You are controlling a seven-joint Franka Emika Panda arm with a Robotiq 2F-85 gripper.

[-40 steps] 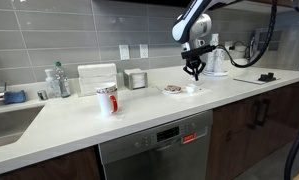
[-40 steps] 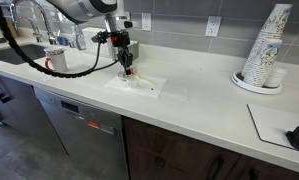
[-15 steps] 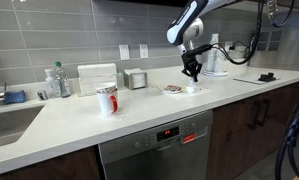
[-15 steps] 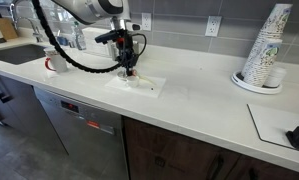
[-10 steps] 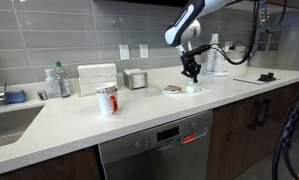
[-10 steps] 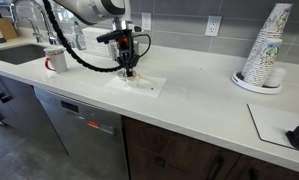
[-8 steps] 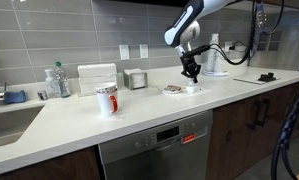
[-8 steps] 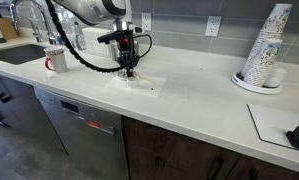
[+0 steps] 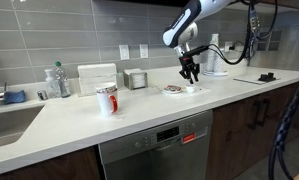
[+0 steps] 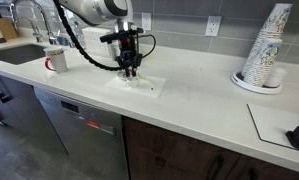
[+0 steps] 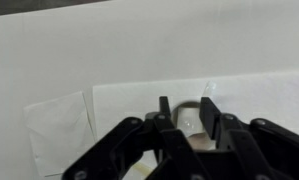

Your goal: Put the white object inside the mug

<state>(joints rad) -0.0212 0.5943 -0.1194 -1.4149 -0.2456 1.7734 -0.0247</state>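
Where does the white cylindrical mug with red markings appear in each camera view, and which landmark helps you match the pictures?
In an exterior view: the white cylindrical mug with red markings stands left of centre on the pale counter.
In an exterior view: the mug stands at the far left, well away from the arm's tip.
Wrist view: not in it.
Shared landmark: the black gripper, seen in all three.

In an exterior view, the gripper (image 10: 130,70) points down, just above a flat white sheet (image 10: 149,87) that lies on the long, light counter (image 10: 199,100). It is too small to tell if its fingers hold anything. The mug (image 10: 55,60), white with red on it, stands well apart from the sheet. A tall stack of paper cups (image 10: 267,45) stands at the other end. A dishwasher (image 10: 84,125) sits under the counter.
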